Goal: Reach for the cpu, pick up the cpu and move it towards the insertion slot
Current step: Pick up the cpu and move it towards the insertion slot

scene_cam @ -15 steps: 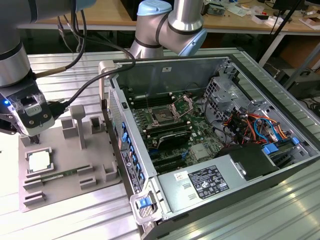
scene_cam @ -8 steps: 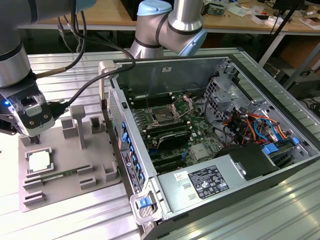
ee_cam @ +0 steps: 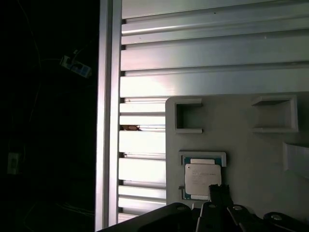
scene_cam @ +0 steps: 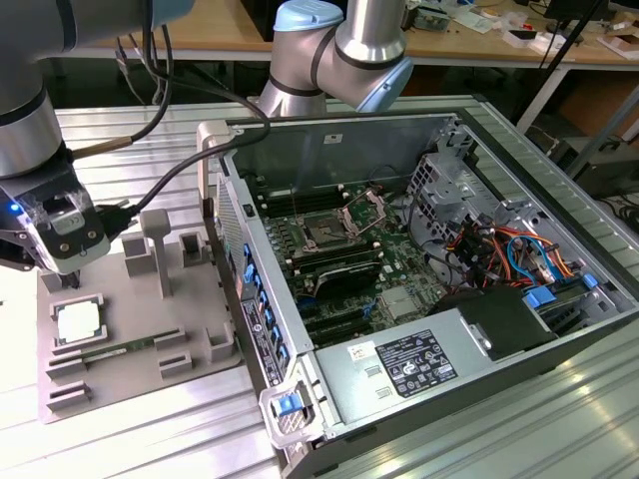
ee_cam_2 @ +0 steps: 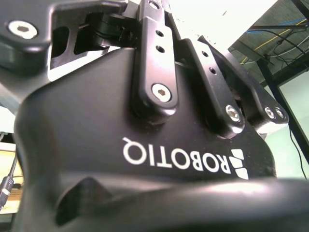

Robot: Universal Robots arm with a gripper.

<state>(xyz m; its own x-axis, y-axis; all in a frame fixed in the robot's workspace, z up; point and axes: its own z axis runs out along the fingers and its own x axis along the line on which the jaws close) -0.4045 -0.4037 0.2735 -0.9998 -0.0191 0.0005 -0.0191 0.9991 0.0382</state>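
The cpu (scene_cam: 80, 321) is a small whitish-silver square lying flat in a recess of the grey fixture plate (scene_cam: 130, 384), at the exterior view's left. My gripper (scene_cam: 63, 281) hangs just above it, slightly toward the plate's far edge, and holds nothing. In the first wrist view the cpu (ee_cam: 203, 178) lies close below the gripper (ee_cam: 216, 194), whose dark tip overlaps one corner of the chip. The second wrist view shows the gripper's black body (ee_cam_2: 145, 145) and linkages. The insertion slot (scene_cam: 324, 235) is the dark square socket on the green motherboard, with its bracket raised.
The open computer case (scene_cam: 449, 130) lies to the exterior view's right of the plate, its wall (scene_cam: 235, 215) between the two. A green memory stick (scene_cam: 120, 351) and upright grey posts (scene_cam: 158, 249) stand on the plate. Slatted aluminium table (ee_cam: 203, 72) lies all round.
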